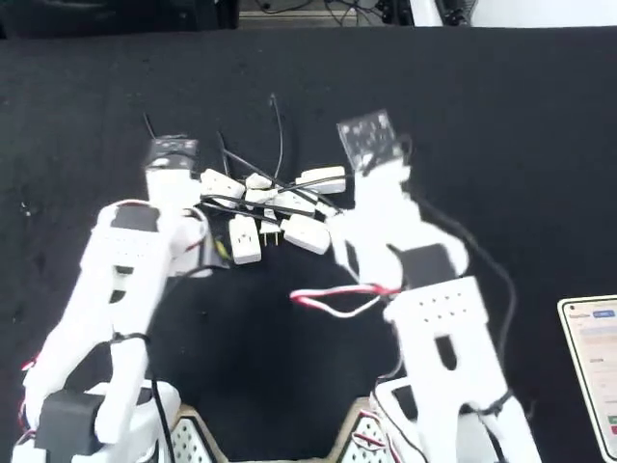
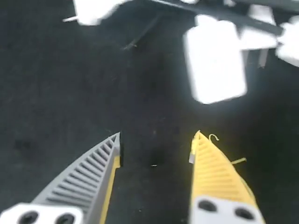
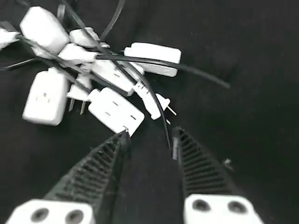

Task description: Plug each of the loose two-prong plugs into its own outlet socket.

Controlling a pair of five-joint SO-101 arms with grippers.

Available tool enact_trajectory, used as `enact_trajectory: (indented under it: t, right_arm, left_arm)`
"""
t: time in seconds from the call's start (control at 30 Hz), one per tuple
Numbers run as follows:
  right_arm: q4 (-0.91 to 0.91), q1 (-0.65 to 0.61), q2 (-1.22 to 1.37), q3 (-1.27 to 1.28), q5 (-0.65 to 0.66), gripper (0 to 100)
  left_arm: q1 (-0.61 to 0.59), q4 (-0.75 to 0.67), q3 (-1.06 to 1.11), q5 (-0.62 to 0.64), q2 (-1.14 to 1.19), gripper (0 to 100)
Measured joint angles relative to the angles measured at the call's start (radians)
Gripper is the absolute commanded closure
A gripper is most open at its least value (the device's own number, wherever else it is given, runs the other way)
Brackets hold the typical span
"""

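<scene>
A tangle of white outlet blocks and two-prong plugs [image 1: 275, 204] with black cords lies on the black table between the two arms. My left gripper [image 2: 156, 135] is open just above the cloth, with a white outlet block [image 2: 215, 60] a short way ahead of its yellow finger [image 2: 212, 163]. My right gripper [image 3: 149, 132] is open too. One fingertip [image 3: 122, 135] sits at the edge of an outlet block [image 3: 116, 110]. A small plug [image 3: 156, 102] with bare prongs and a black cord [image 3: 159, 112] lie just ahead of the gap. Nothing is held.
Another outlet block [image 3: 45, 95] and a long white block [image 3: 154, 52] sit deeper in the pile. A phone-like screen [image 1: 593, 367] lies at the table's right edge. Red and white wires [image 1: 337, 297] hang off the right arm [image 1: 395, 231]. Bare black cloth surrounds the pile.
</scene>
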Motion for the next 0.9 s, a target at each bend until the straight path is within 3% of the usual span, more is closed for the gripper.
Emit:
enact_trajectory:
  t: [0.1, 0.27, 0.5, 0.73, 0.9]
  right_arm:
    - [-0.141, 0.002, -0.035, 0.141, -0.014, 83.2]
    - [-0.193, 0.011, -0.078, 0.23, -0.015, 83.2]
    - [-0.341, 0.181, -0.097, 0.333, -0.017, 83.2]
    - [-0.376, 0.216, -0.098, 0.336, -0.017, 83.2]
    - [-0.376, 0.215, -0.098, 0.336, -0.017, 83.2]
  left_arm:
    - [0.054, -0.071, 0.0, 0.06, 0.008, 75]
    - [0.109, -0.238, 0.028, 0.193, 0.011, 75]
    - [0.124, -0.512, 0.204, 0.25, 0.011, 75]
    - [0.129, -0.595, 0.21, 0.253, 0.028, 75]
    - [0.132, -0.606, 0.176, 0.256, 0.169, 75]
